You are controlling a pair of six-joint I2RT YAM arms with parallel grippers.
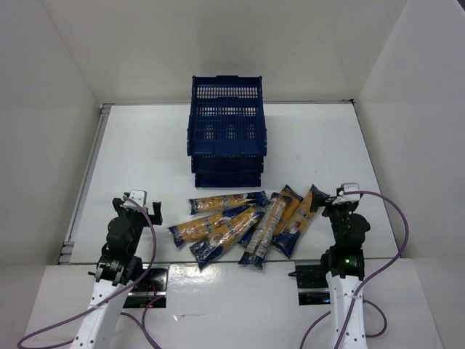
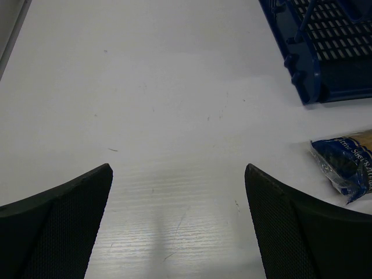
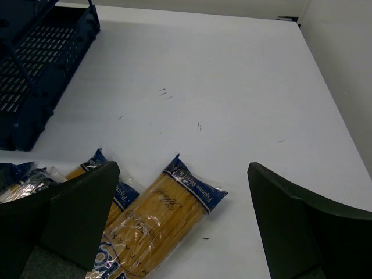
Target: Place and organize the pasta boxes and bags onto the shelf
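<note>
Several long pasta packets (image 1: pixel 247 222) with dark blue ends and yellow middles lie in a loose fan on the white table, in front of the dark blue tiered shelf (image 1: pixel 227 131). My left gripper (image 1: pixel 145 206) is open and empty, left of the pile; its view shows one packet end (image 2: pixel 346 160) at the right and the shelf corner (image 2: pixel 325 46). My right gripper (image 1: pixel 338 201) is open and empty at the pile's right edge, just above the rightmost packet (image 3: pixel 157 224). The shelf's edge shows in the right wrist view (image 3: pixel 35 70).
White walls enclose the table on the left, back and right. A metal rail (image 1: pixel 87 174) runs along the table's left edge. Bare table (image 1: pixel 145 145) lies left of the shelf and more (image 1: pixel 312 138) lies right of it.
</note>
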